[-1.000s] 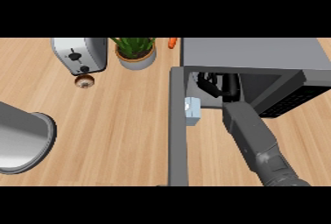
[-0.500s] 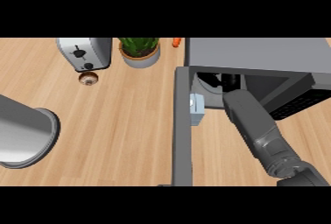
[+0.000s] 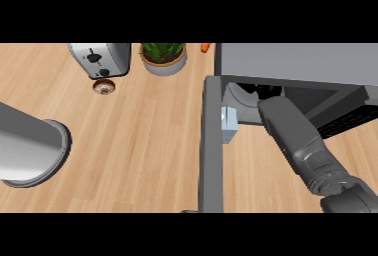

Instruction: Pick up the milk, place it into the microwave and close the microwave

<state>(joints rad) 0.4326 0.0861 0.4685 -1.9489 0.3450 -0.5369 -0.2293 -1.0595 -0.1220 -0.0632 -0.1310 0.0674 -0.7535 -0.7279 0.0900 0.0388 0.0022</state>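
Observation:
The grey microwave (image 3: pixel 295 62) stands at the top right with its door (image 3: pixel 211 150) swung open toward me. A small white and pale blue milk carton (image 3: pixel 229 125) stands at the left front of the opening, right against the door. I cannot tell whether it is inside the cavity. My right forearm runs up from the lower right, just right of the carton, into the dark cavity. Only black bits of my right hand (image 3: pixel 264 91) show there, away from the carton. My left hand is out of view.
A toaster (image 3: pixel 100 59), a potted plant (image 3: pixel 164 57) and a small brown round thing (image 3: pixel 105 87) sit along the back of the wooden counter. An orange tip (image 3: pixel 206 47) shows just left of the microwave. A big grey cylinder (image 3: pixel 29 147) fills the left edge.
The whole scene has slid a little to the right in the view. My right elbow has swung out to the right, while the hand stays inside the cavity. The carton stays beside the door.

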